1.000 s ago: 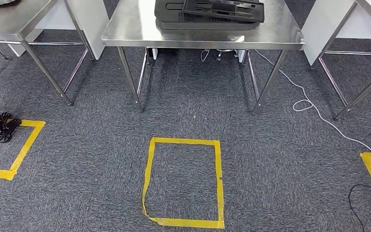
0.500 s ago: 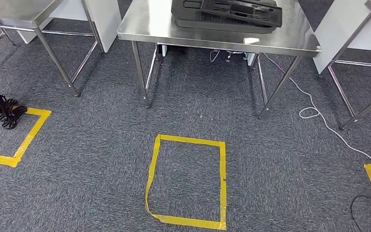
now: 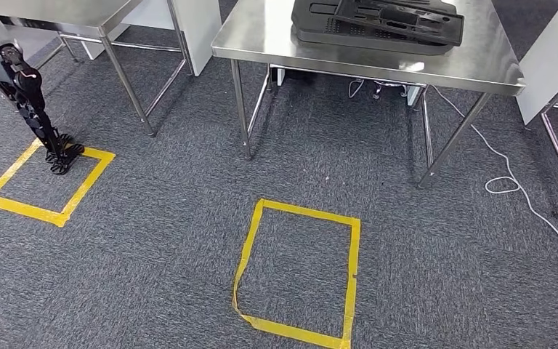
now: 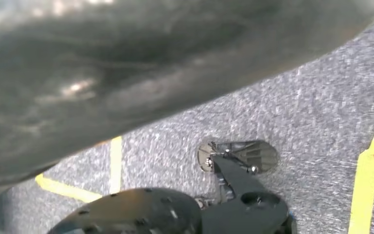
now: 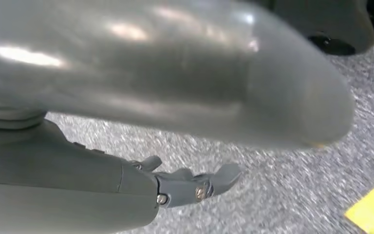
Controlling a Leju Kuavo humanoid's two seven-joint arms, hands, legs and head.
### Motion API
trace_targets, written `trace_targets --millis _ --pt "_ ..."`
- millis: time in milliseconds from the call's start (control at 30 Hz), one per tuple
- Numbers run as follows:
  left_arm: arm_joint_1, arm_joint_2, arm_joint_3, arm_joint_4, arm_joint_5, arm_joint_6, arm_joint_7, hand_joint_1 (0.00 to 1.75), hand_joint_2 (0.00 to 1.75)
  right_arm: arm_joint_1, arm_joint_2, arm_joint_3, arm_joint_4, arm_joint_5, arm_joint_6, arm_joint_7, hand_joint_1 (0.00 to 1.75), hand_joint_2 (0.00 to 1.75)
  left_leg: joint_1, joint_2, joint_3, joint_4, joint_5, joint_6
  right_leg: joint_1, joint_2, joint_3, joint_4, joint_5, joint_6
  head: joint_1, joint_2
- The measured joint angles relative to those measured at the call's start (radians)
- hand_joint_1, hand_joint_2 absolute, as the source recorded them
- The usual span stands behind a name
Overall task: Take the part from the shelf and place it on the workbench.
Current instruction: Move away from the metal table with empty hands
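The part (image 3: pixel 378 22), a flat black plastic moulding with slots and ribs, lies on the far steel tabletop (image 3: pixel 261 36), apparently stacked on a second. Three yellow tape squares (image 3: pixel 298 273) mark the grey carpet. The right robot hand (image 5: pixel 195 187) hangs empty, fingers loosely extended; the left one's state I cannot tell.

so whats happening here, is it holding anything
Nothing is visibly being handled right now. The head view looks down at grey carpet with a yellow tape square, and ahead stands a steel table carrying black moulded parts. The right hand hangs over the carpet with nothing in it. The left hand's state I cannot tell.
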State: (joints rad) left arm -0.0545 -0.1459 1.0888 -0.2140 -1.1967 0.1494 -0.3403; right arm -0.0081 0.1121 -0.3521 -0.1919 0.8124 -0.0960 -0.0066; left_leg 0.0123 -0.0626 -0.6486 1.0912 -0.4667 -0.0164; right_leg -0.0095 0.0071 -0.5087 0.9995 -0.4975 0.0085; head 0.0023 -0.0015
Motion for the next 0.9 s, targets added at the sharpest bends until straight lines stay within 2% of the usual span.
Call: trace_targets --millis 67,100,133,167,200,267,300,333,367,433,467,500,567,633,667,700,733,767,800,833,867,900 --pt "-0.001 0.0 0.001 0.0 0.0 0.0 0.001 0.0 0.0 0.002 0.0 0.0 0.0 0.001 0.0 0.0 0.0 0.0 -0.001 0.04 -0.049 0.12 -0.073 -0.004 0.002 -0.023 0.0 -0.001 0.002 -0.008 -0.004 0.0" --pt "-0.001 0.0 0.001 0.0 0.0 0.0 0.001 0.0 0.0 0.004 0.0 0.001 0.0 0.001 0.001 0.0 0.0 0.0 0.0 0.047 -0.074 0.183 -0.101 -0.006 0.004 -0.036 0.0 0.0 0.002 -0.008 -0.004 0.0" --pt "-0.001 0.0 0.001 0.0 0.0 0.0 0.001 0.0 0.0 0.005 0.0 0.001 0.001 0.001 0.001 0.0 0.0 0.0 0.0 0.052 -0.088 0.223 -0.112 -0.008 0.005 -0.05 0.0 0.0 0.002 -0.008 -0.004 0.0" --pt "-0.001 0.0 0.001 0.0 0.0 0.0 0.002 0.0 0.0 0.005 0.0 0.001 0.001 0.001 0.001 0.0 0.0 0.0 0.0 0.056 -0.084 0.226 -0.105 -0.009 0.005 -0.062 0.0 0.0 0.002 -0.009 -0.004 0.0" --pt "0.0 0.0 0.002 0.0 0.0 0.0 0.002 0.0 0.0 0.004 0.0 0.001 0.001 0.001 0.001 0.0 0.0 0.0 0.001 0.064 -0.06 0.188 -0.081 -0.009 0.005 -0.074 0.002 0.001 0.001 -0.008 -0.004 0.0" --pt "-0.001 0.001 0.002 0.0 0.0 0.0 0.002 0.0 0.0 0.002 0.0 0.003 0.002 0.001 0.001 0.0 0.0 0.0 -0.002 0.103 0.015 0.053 -0.024 -0.007 0.008 -0.095 0.005 0.003 -0.004 -0.004 -0.005 0.0" --pt "-0.002 0.001 0.002 0.0 0.0 0.0 0.002 0.0 0.0 0.002 0.0 0.005 0.002 0.001 0.001 0.0 0.0 0.0 -0.003 0.119 0.043 -0.001 -0.008 -0.002 0.012 -0.104 0.005 0.005 -0.007 0.0 -0.004 0.0" --pt "-0.003 0.001 0.002 0.0 0.001 -0.001 0.002 0.0 0.0 0.001 0.0 0.006 0.002 0.001 0.001 0.0 0.0 0.0 -0.006 0.13 0.056 -0.03 -0.002 0.003 0.017 -0.113 0.005 0.006 -0.01 0.004 -0.003 0.0" --pt "-0.004 0.0 0.002 0.0 0.001 -0.001 0.002 0.0 0.0 0.001 0.0 0.007 0.002 0.001 0.001 0.0 0.0 0.0 -0.009 0.128 0.057 -0.039 -0.003 0.009 0.021 -0.121 0.005 0.007 -0.012 0.008 -0.001 0.0" --pt "-0.003 0.001 0.002 0.0 0.001 -0.001 0.002 0.0 0.0 -0.002 -0.001 0.008 0.002 0.001 0.001 0.0 0.0 0.0 -0.009 0.101 0.049 -0.041 0.003 0.022 0.019 -0.134 0.004 0.01 -0.015 0.014 0.0 0.0" --pt "-0.003 0.001 0.002 0.0 0.001 -0.001 0.001 0.0 0.0 -0.003 -0.001 0.008 0.002 0.001 0.002 0.0 0.0 0.0 -0.007 0.089 0.046 -0.043 0.007 0.028 0.016 -0.12 -0.001 0.021 -0.024 0.016 0.0 0.0" --pt "-0.004 0.001 0.002 0.0 0.001 -0.002 0.0 0.0 0.0 -0.003 -0.001 0.009 0.002 0.001 0.003 0.0 0.0 0.0 -0.005 0.078 0.043 -0.044 0.012 0.035 0.013 -0.095 -0.015 0.05 -0.041 0.017 0.002 0.0" --pt "-0.006 0.002 0.003 0.0 0.001 -0.004 -0.005 0.0 0.0 -0.003 0.0 0.009 0.002 0.001 0.005 0.0 0.0 0.0 -0.003 0.054 0.035 -0.045 0.018 0.046 0.009 -0.034 -0.071 0.166 -0.096 0.013 0.006 0.0" --pt "-0.007 0.002 0.002 0.0 0.001 -0.008 -0.011 0.0 0.0 -0.002 0.001 0.009 0.002 0.001 0.006 0.001 0.0 0.0 -0.003 0.026 0.026 -0.045 0.024 0.051 0.007 -0.014 -0.13 0.284 -0.136 0.012 0.007 0.0" --pt "-0.006 0.002 0.002 0.0 0.001 -0.009 -0.014 0.0 0.0 -0.001 0.001 0.009 0.003 0.001 0.006 0.001 0.0 0.0 -0.003 0.011 0.024 -0.045 0.027 0.051 0.007 -0.012 -0.139 0.298 -0.134 0.017 0.007 0.0" --pt "-0.005 0.002 0.002 0.0 0.001 -0.011 -0.016 0.0 0.0 0.0 0.001 0.009 0.003 0.001 0.006 0.002 0.0 0.0 -0.003 -0.004 0.022 -0.045 0.03 0.05 0.006 -0.009 -0.128 0.272 -0.117 0.024 0.007 0.0" --pt "-0.004 0.002 0.003 0.0 0.001 -0.013 -0.018 0.0 0.0 0.0 0.001 0.009 0.003 0.002 0.006 0.002 0.0 0.0 -0.002 -0.019 0.021 -0.045 0.033 0.047 0.004 0.0 -0.099 0.212 -0.09 0.032 0.007 0.0" --pt "-0.004 0.001 0.003 0.0 0.001 -0.015 -0.02 0.0 0.0 0.0 0.0 0.009 0.003 0.003 0.006 0.002 0.0 0.0 -0.002 -0.033 0.02 -0.045 0.037 0.043 0.001 0.024 -0.064 0.137 -0.062 0.037 0.007 0.0" --pt "-0.004 0.001 0.003 0.0 0.001 -0.016 -0.023 0.0 0.0 -0.001 0.0 0.009 0.003 0.003 0.006 0.002 0.0 0.0 -0.004 -0.045 0.018 -0.045 0.04 0.039 0.001 0.046 -0.035 0.075 -0.039 0.037 0.007 0.0" --pt "-0.004 0.001 0.003 0.0 0.001 -0.018 -0.026 0.0 0.0 -0.002 0.0 0.009 0.003 0.004 0.006 0.002 0.0 0.0 -0.006 -0.054 0.017 -0.045 0.043 0.033 0.001 0.063 -0.017 0.035 -0.026 0.034 0.007 0.0" --pt "-0.004 0.002 0.003 0.0 0.001 -0.019 -0.029 0.0 0.0 -0.003 0.001 0.009 0.003 0.004 0.006 0.002 0.0 0.0 -0.007 -0.063 0.015 -0.046 0.046 0.027 0.003 0.072 -0.01 0.019 -0.02 0.027 0.006 0.0" --pt "-0.003 0.002 0.003 0.0 0.001 -0.021 -0.031 0.0 0.0 -0.004 0.001 0.009 0.003 0.004 0.006 0.003 0.0 0.0 -0.008 -0.073 0.013 -0.049 0.05 0.02 0.008 0.063 -0.01 0.018 -0.016 0.019 0.006 0.0"
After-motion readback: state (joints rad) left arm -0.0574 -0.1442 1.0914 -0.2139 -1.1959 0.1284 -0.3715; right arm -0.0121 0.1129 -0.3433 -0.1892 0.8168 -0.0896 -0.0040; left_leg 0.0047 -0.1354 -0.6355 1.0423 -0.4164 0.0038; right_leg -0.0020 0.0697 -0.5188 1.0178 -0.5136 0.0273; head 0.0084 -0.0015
